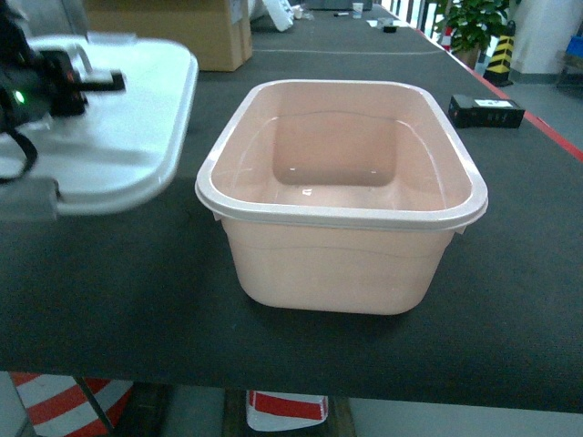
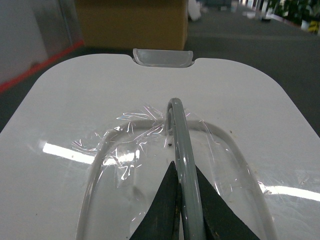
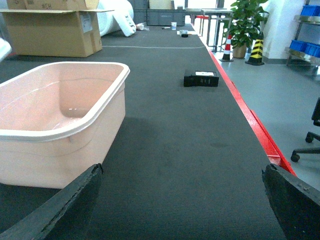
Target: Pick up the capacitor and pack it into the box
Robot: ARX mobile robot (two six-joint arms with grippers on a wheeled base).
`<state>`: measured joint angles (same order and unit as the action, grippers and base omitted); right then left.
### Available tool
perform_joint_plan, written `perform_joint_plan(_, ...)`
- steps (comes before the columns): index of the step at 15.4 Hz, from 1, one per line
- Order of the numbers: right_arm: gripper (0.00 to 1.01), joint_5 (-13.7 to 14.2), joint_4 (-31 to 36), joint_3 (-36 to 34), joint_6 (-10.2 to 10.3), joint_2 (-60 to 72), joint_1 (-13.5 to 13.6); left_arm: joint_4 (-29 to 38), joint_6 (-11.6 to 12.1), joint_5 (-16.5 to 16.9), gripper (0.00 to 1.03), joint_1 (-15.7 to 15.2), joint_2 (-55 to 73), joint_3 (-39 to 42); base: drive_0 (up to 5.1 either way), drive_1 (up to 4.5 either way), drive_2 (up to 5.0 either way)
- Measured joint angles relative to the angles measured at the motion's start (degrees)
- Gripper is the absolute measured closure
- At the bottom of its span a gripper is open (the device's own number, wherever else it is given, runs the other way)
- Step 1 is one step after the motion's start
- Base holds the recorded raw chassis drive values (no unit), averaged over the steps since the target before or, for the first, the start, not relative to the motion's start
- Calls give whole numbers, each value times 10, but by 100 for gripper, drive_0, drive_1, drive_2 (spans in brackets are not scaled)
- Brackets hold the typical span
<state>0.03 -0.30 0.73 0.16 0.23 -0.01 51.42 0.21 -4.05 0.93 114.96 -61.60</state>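
A: The lid [image 1: 118,118] is seen held off to the left by the left tool [image 2: 186,200], its fingers closed on the grey handle [image 2: 178,135].

B: So the box [image 1: 342,214] is left open, presumably only until the lid is set on it. Nothing is seen inside it.

A: The right tool [image 3: 182,200] is held low over the surface [image 3: 200,140], just right of the box, fingers spread wide, nothing gripped.

B: And the capacitor?

A: It cannot be made out for certain. A small black item [image 1: 485,111] is seen lying beyond the box's far right corner; that may be it.

B: Next the lid would be expected to be set on the box by the left tool.
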Motion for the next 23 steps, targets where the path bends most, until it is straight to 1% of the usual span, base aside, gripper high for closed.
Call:
perform_joint_plan(2,3,0,0,0,0,0,0,-29,1,-8,101,7,-64,-1,0,0,0)
perform_joint_plan(3,3,0,0,0,0,0,0,-50,1,-16,101,20,-87,-4,0,0,0)
perform_joint_plan(4,3,0,0,0,0,0,0,-71,1,-24,101,35,-101,-9,0,0,0)
perform_joint_plan(6,3,0,0,0,0,0,0,-99,1,-49,101,84,-109,-26,0,0,0)
perform_joint_plan(7,3,0,0,0,0,0,0,-106,0,-79,101,135,-101,-49,0,0,0)
perform_joint_plan(8,3,0,0,0,0,0,0,-134,-10,-124,101,212,-60,-106,0,0,0)
perform_joint_plan(9,3,0,0,0,0,0,0,-159,-29,-142,101,259,-17,-136,0,0,0)
perform_joint_plan(10,3,0,0,0,0,0,0,-171,-38,-149,101,275,-4,-147,0,0,0)
perform_joint_plan(11,3,0,0,0,0,0,0,-176,-45,-151,101,282,0,-151,0,0,0)
perform_joint_plan(14,3,0,0,0,0,0,0,-186,-55,-158,101,306,14,-172,0,0,0)
perform_joint_plan(19,3,0,0,0,0,0,0,-202,-59,-167,101,320,42,-183,0,0,0)
perform_joint_plan(23,3,0,0,0,0,0,0,-204,-63,-175,101,324,56,-193,0,0,0)
